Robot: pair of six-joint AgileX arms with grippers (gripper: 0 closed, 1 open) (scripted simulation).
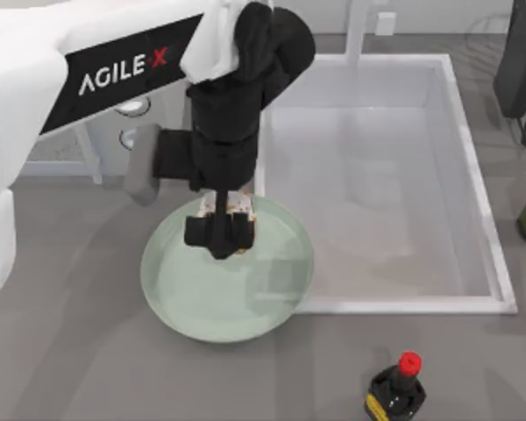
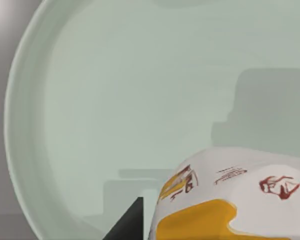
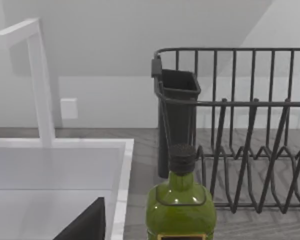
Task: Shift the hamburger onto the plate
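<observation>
The grey desk (image 1: 61, 351) has a faint woven grain and carries a white rectangular sink basin (image 1: 473, 175) with straight raised walls on its right half. The plate (image 1: 175, 303), a round, glossy, pale mint dish with a raised rim, lies just left of the basin, its right edge meeting the basin's lower left corner. Open desk surrounds the plate's left and near sides.

My left arm (image 1: 114, 70), white with black links, reaches from the left, and the left claw (image 1: 221, 230) hangs over the plate's far part, closed around the hamburger (image 1: 241, 209). The arm hides most of this crumpled white paper bundle in the top view; the left wrist view shows its wrapper (image 2: 230, 200), with orange-yellow and dark red print, cut off at the frame's edge.

A small dark bottle (image 1: 396, 390) with a red cap stands near the desk's front edge.

The right wrist view shows a green glass bottle (image 3: 180, 205), a black wire rack (image 3: 250, 130) and a white faucet (image 3: 40, 80). I cannot tell how the right claw (image 3: 82, 222) is set.
</observation>
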